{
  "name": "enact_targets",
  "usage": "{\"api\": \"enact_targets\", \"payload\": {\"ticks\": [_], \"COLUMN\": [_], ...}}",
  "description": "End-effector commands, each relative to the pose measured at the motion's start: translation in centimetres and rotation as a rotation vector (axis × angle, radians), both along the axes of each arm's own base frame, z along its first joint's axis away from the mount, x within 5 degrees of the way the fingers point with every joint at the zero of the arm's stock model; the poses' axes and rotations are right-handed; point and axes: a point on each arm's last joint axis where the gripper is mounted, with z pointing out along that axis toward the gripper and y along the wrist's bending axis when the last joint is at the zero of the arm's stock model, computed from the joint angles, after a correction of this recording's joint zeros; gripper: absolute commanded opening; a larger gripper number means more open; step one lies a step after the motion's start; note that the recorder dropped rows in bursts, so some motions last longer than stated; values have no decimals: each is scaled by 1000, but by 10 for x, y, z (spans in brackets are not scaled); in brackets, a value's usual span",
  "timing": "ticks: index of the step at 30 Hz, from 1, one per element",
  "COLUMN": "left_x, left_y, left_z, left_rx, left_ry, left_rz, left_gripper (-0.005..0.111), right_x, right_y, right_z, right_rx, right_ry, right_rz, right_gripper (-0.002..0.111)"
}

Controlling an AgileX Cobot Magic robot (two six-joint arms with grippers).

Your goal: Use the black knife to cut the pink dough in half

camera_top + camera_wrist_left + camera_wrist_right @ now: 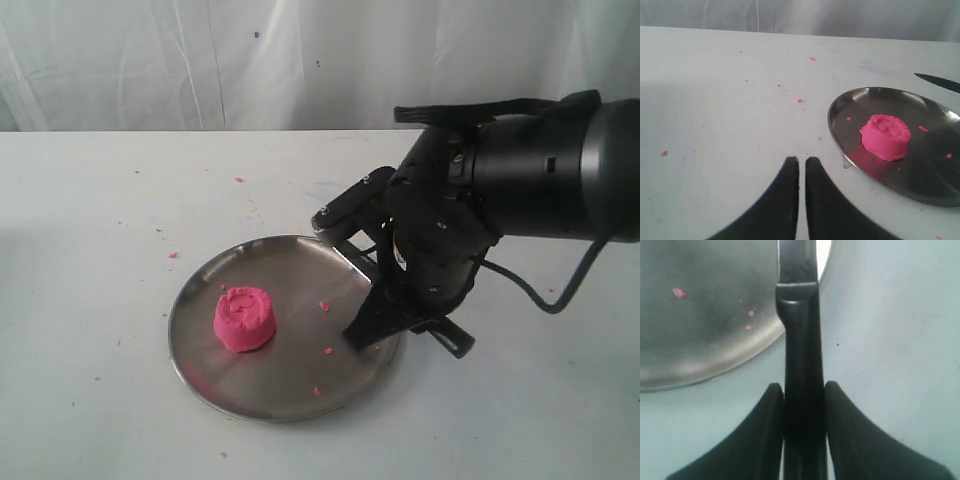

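The pink dough (245, 318) is a squat lump with a dimpled top, left of centre on the round steel plate (190, 300). It is whole. My right gripper (405, 322) reaches down at the plate's right rim and is shut on the handle of the black knife (456, 342). In the right wrist view the fingers (771, 405) press both sides of the knife (801, 340), whose blade end crosses the plate's rim (700, 330). The left wrist view shows my left gripper (802, 160) nearly shut and empty over the table, short of the plate (840, 107) and dough (885, 137). The knife's tip (940, 82) shows beyond the plate.
Tiny pink crumbs (324, 306) lie on the plate, and more crumbs (239, 180) are scattered over the white table. A white curtain (200, 60) hangs along the table's far edge. The bulky right arm (540, 170) hangs over the table's right side.
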Motion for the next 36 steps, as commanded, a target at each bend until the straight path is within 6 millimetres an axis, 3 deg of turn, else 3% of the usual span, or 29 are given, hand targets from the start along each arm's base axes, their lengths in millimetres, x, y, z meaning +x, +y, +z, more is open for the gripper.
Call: {"api": "enact_targets", "payload": {"ticks": [1,7,16,20,23,27,32,36], "left_x": [0,0,0,0,2,-1,-12,-9], "left_y": [0,0,0,0,-1,-9,-23,-24], "left_z": [-1,-1,-1,1,11,10,42,55], "left_rx": [-14,-14,-14,-24,-629,-926,-909,-867], "left_ry": [-4,-4,-4,-17,-27,102,158,165], "left_rz": [1,1,1,10,90,66,-108,-117], "left_gripper": [12,12,12,12,12,9,4,7], "right_x": [-16,-37,-95,-117,-132,-148,-158,-166], "right_y": [9,3,3,11,19,27,39,47], "right_z": [21,52,91,94,93,95,108,125], "right_rx": [-19,117,281,299,286,297,353,420], "right_ry": [-92,-181,-224,-193,-177,-175,-212,-244], "right_rz": [55,-21,116,183,248,329,410,457], "right_gripper": [7,7,7,7,7,7,7,7]}}
